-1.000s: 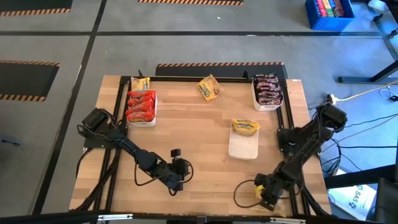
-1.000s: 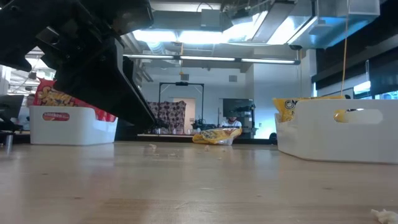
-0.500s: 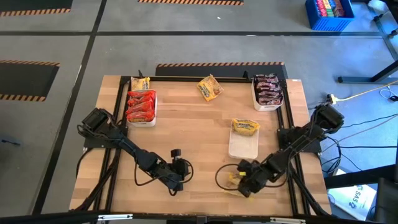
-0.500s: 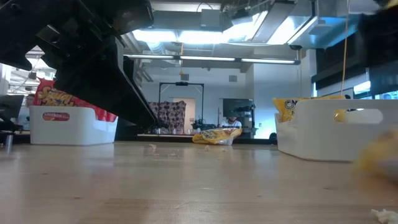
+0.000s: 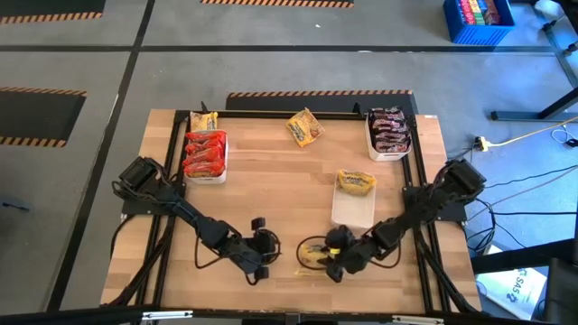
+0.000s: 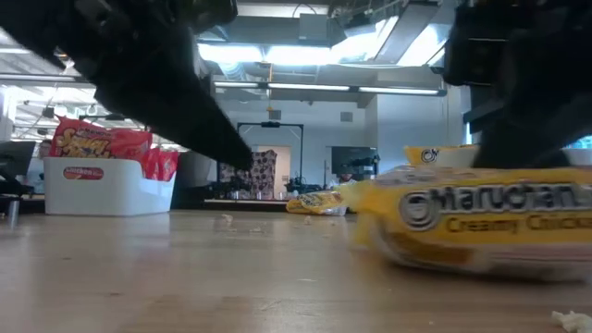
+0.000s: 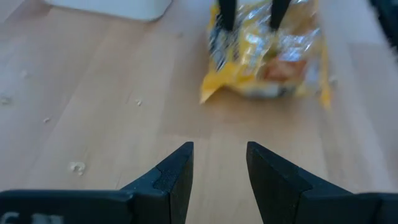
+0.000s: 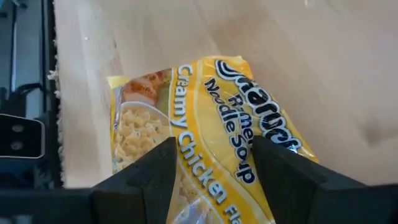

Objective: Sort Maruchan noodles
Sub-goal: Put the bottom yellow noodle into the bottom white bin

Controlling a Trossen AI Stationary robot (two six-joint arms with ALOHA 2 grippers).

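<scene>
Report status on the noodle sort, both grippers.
Right gripper shut on yellow packet, low over the table's near edge. Left gripper open, empty, facing it. Center tray holds one yellow packet; nothing blocks the way.

glossy crinkly plastic yellow packet [image 8: 211, 124] on matt, pale wood table [image 5: 289, 190].

Wooden table [image 5: 289, 181]: trays [image 5: 206, 171], yellow packet [image 5: 305, 127]

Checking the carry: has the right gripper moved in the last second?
Yes. In the high view the right gripper, shut on a yellow noodle packet, went from the table's right edge leftward, past the middle white tray.
</scene>
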